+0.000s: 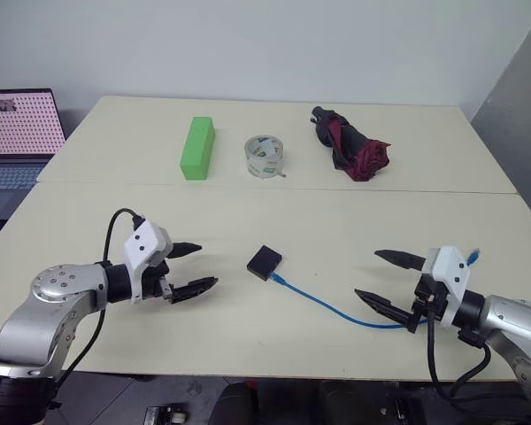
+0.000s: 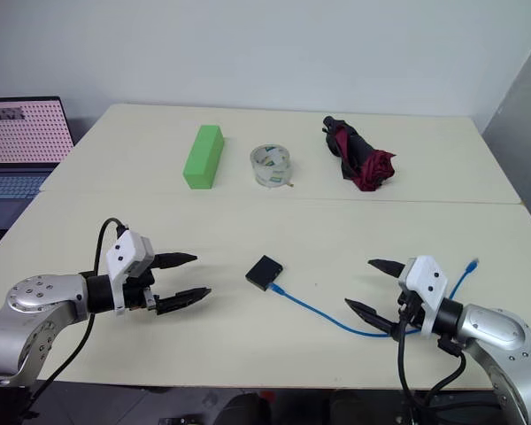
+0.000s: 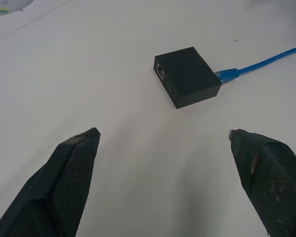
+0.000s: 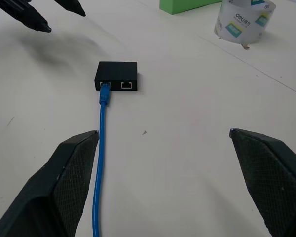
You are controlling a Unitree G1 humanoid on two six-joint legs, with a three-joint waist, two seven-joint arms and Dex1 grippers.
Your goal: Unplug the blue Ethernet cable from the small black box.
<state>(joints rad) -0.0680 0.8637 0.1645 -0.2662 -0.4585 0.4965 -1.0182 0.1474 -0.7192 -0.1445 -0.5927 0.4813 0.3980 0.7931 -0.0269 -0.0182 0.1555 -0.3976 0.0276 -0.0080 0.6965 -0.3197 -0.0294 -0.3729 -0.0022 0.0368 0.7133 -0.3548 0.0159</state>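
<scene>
Both grippers are parked at the near bench (image 1: 354, 345) edge, left gripper (image 1: 193, 267) and right gripper (image 1: 388, 285), jaws spread wide, nothing held. Between them sits the small black box (image 1: 265, 262), with the blue Ethernet cable (image 1: 336, 309) plugged into its right-hand side and trailing off past the right gripper. So it's pre-grasp: probably the box gets pinned while the plug is pulled straight out. Plenty of open bench around the box.
</scene>
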